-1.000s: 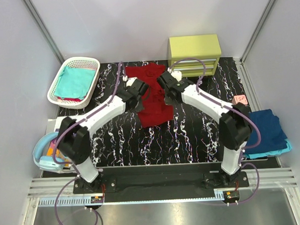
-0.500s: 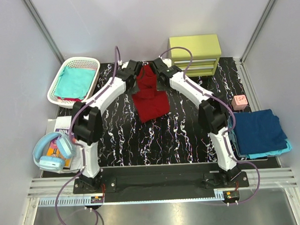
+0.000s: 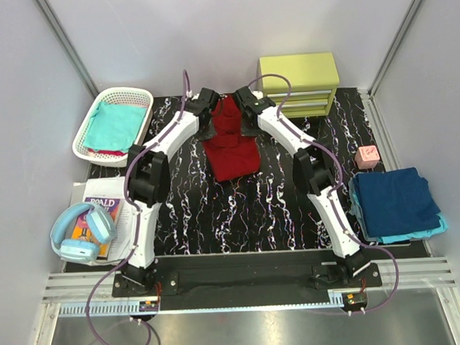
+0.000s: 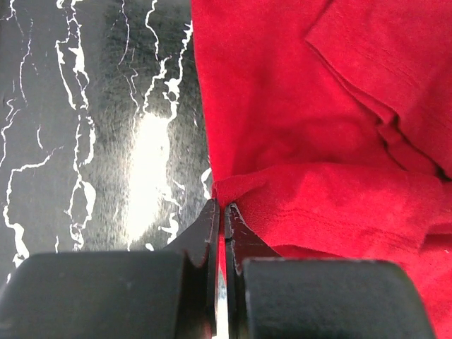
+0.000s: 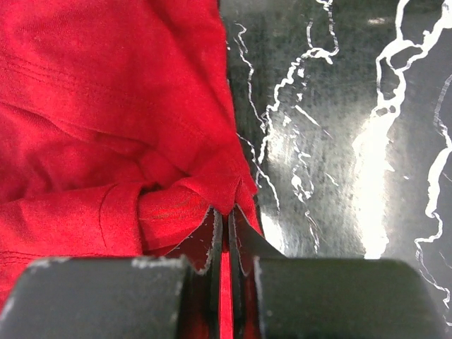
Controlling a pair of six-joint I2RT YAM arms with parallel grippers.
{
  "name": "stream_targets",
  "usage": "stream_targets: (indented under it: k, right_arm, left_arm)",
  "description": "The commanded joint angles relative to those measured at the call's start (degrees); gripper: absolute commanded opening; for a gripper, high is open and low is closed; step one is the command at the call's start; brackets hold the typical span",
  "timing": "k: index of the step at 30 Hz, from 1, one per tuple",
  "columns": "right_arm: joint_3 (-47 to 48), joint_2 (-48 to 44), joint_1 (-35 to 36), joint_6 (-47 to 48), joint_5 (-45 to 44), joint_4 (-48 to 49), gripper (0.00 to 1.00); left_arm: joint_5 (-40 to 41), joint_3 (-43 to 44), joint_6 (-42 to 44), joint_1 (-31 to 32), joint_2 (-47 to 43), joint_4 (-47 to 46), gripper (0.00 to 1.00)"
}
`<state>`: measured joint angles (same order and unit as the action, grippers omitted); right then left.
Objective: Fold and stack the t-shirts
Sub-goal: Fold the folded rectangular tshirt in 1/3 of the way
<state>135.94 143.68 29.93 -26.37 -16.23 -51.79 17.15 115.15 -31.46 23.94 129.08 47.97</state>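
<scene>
Our left pincer [image 4: 222, 206] is clamped on the left edge of the dark red shirt [image 4: 318, 106], and our right pincer [image 5: 224, 210] is clamped on its right edge, cloth bunched at the tips. Between the two pincers the shirt runs narrow, then spreads wider on the table [image 3: 277, 208] nearer our bases. Well off to the right pincer's side a navy shirt [image 3: 395, 200] lies on a light blue shirt [image 3: 439, 228], and off the left pincer's side a teal shirt [image 3: 113, 126] lies in a white basket [image 3: 82, 139]
</scene>
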Motion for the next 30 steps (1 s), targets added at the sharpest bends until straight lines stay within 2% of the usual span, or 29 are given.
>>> stream_targets:
  k: [1, 12, 16, 17, 19, 20, 21, 23, 25, 28, 30]
  right_arm:
    - [5.3, 1.5, -0.2, 1.2, 1.3, -0.6, 0.00]
    - [11.8, 3.5, -0.3, 1.9, 1.9, -0.2, 0.00]
    - [11.4, 4.9, -0.4, 2.4, 3.6, 0.1, 0.00]
    - [11.5, 5.6, -0.5, 2.6, 4.0, 0.3, 0.04]
    - [11.5, 5.9, -0.5, 2.8, 4.5, 0.4, 0.28]
    - [11.1, 5.7, -0.5, 2.7, 4.0, 0.4, 0.49]
    - [10.8, 5.3, -0.5, 2.9, 3.1, 0.5, 0.57]
    - [9.6, 3.5, -0.5, 3.9, 1.7, 0.5, 0.81]
    - [7.9, 0.6, -0.5, 4.4, 0.2, 0.5, 0.86]
    - [2.7, -5.0, -0.3, 4.3, -2.0, 0.4, 0.88]
    - [-1.1, -8.3, -0.2, 4.0, -2.8, 0.5, 0.88]
  left_arm:
    - [-0.4, 4.0, 0.9, -1.7, 0.0, -0.3, 0.00]
    - [0.4, 6.7, 2.1, -2.7, 1.4, -0.7, 0.00]
    - [-1.1, 7.7, 2.0, -3.2, 3.6, -0.6, 0.04]
    - [-1.1, 7.7, 1.9, -3.1, 4.0, -0.7, 0.08]
    - [-1.3, 7.8, 2.0, -3.3, 4.7, -0.8, 0.30]
    - [-1.4, 7.7, 1.8, -3.2, 4.7, -0.8, 0.40]
    - [-1.2, 7.5, 1.5, -3.2, 4.4, -0.9, 0.59]
    - [-0.5, 5.4, 0.5, -3.1, 1.9, -1.6, 0.69]
    - [0.1, 1.5, 0.0, -2.9, -0.8, -2.8, 0.79]
    - [1.0, -3.2, -0.6, -2.0, -6.5, -4.2, 0.86]
    - [0.8, -6.1, -0.7, -1.2, -10.7, -4.7, 0.86]
